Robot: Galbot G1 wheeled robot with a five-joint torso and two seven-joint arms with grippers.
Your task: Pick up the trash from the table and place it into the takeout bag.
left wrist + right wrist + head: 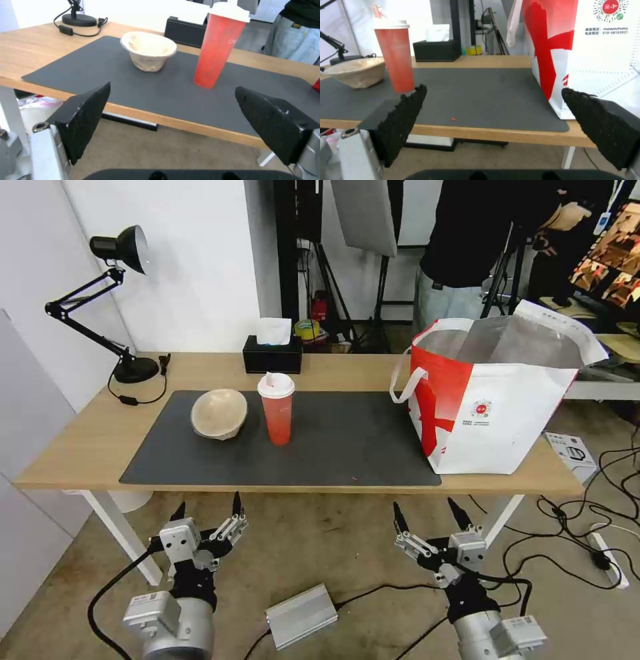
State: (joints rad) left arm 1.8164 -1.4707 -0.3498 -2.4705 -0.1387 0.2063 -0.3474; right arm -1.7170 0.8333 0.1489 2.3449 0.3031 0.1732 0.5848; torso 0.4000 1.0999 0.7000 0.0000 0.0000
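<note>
Counter: a long light-wood counter (333, 370) on white legs is seen, with a large dark grey mat (333, 440) laid along its near half.

Beige bowl: the beige bowl (219, 413) is set on the mat's left part, upright so that its opening is turned up; in the left wrist view (148, 50) its pale inside is shown.

Red cup: the translucent red cup (277, 410) with a white lid is stood upright on the mat, just beside the bowl on its right and apart from it; it is also seen in the left wrist view (218, 46) and the right wrist view (396, 56).

Takeout bag: the white-and-red takeout bag (493, 400) is stood at the counter's right end, partly on the mat's right edge, its mouth held open and its silver lining shown; its red cross and round logo are seen close in the right wrist view (586, 50).

Tissue box: a black tissue box (272, 355) with a white tissue is placed at the counter's far edge, behind the cup.

Lamp: a black desk lamp (113, 300) is stood at the far left corner.

Left pincer: the left pincer (208, 509) is held below the counter's near edge, in front of the bowl, fingers spread wide, nothing gripped.

Right pincer: the right pincer (430, 513) is held below the near edge, left of the bag, fingers likewise spread wide, nothing gripped.
</note>
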